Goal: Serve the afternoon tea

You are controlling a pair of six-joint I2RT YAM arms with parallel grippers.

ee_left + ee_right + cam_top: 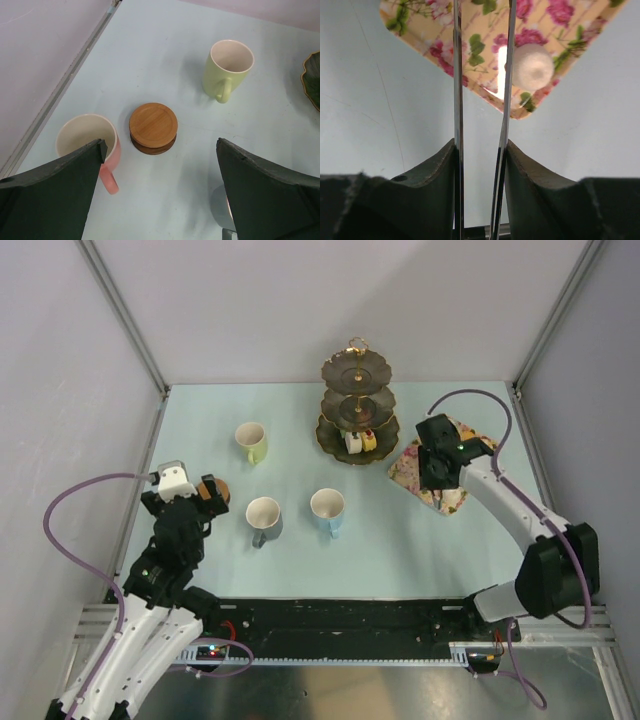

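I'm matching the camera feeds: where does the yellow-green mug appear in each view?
Top external: yellow-green mug, left of centre, left of the stand.
Left wrist: mug at upper right.
Right wrist: not in it; only tongs and floral tray show.
Shared landmark, top and left wrist: coaster stack, nearer the arms than the mug.

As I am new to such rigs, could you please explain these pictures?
Two robot arms are bolted at the edge of a table. One picture looks down from above; the others come from wrist cameras. On the table: a three-tier stand with small cakes, a yellow-green mug, grey mug, blue mug, pink mug, coasters, and a floral tray bearing a white cake. The left pincer is open, empty, near the coasters. The right pincer grips metal tongs over the tray.
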